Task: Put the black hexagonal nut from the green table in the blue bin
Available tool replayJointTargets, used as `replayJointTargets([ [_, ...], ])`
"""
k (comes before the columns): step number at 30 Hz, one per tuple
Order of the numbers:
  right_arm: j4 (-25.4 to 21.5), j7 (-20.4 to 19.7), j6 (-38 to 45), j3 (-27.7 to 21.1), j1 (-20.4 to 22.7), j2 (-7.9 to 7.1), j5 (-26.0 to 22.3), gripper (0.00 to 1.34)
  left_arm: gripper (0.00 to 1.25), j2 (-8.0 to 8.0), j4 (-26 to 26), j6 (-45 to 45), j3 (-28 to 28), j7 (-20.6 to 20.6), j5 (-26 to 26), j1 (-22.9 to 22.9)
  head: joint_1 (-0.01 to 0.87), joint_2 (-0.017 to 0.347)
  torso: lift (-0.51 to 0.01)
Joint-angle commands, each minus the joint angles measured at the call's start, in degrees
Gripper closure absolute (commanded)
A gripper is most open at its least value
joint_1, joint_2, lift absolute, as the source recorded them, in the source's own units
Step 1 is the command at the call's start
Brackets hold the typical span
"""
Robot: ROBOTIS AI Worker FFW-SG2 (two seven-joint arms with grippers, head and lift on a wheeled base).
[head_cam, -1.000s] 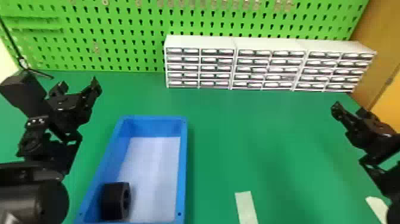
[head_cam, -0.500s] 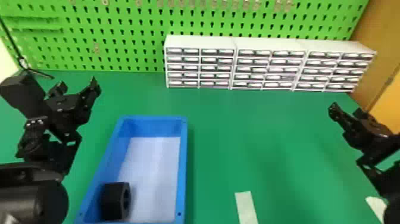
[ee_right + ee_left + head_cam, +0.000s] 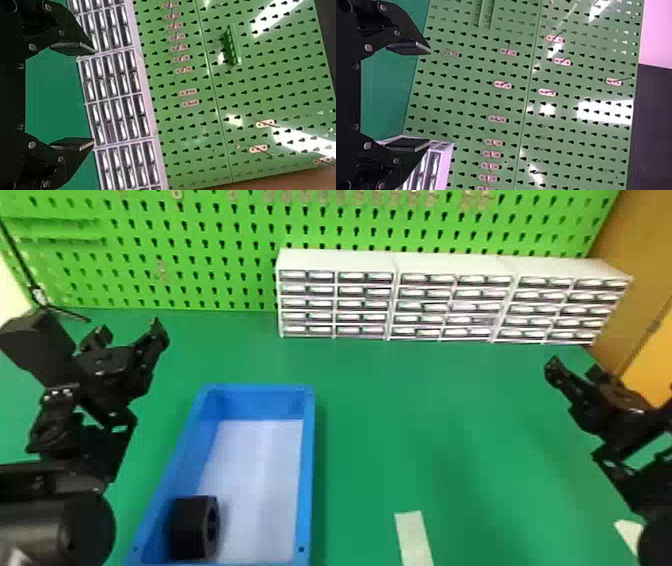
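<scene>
Head view: one black hexagonal nut (image 3: 187,527), inside blue bin (image 3: 308,470), near end, left side; bin on green worktop (image 3: 425,430). Placing step: apparently complete.

Left wrist view: left pincer (image 3: 430,96), spread, empty.

Right wrist view: right pincer (image 3: 94,96), spread, empty, towards white drawers (image 3: 115,79). Next move, as judged: no regrasp; both arms clear of bin.

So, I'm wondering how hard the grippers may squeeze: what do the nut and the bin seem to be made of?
The nut looks like matt black plastic, perhaps rubber: its dark faces show no metallic glint. The bin looks like smooth moulded plastic, with evenly blue walls; its pale floor could be a liner.
</scene>
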Motion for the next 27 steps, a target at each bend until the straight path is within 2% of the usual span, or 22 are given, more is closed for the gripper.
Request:
replayJointTargets([
  [1,0.0,0.0,0.0,0.5,-0.2,-0.1,0.0,0.46,0.43,-0.28,0.1,0.0,0.2,0.0,0.0,0.1,0.692,0.008,-0.097],
  [27,0.0,0.0,0.1,0.6,-0.4,-0.45,0.0,0.46,0.43,-0.63,0.1,-0.1,0.5,0.0,0.1,-0.1,0.692,0.008,-0.097],
])
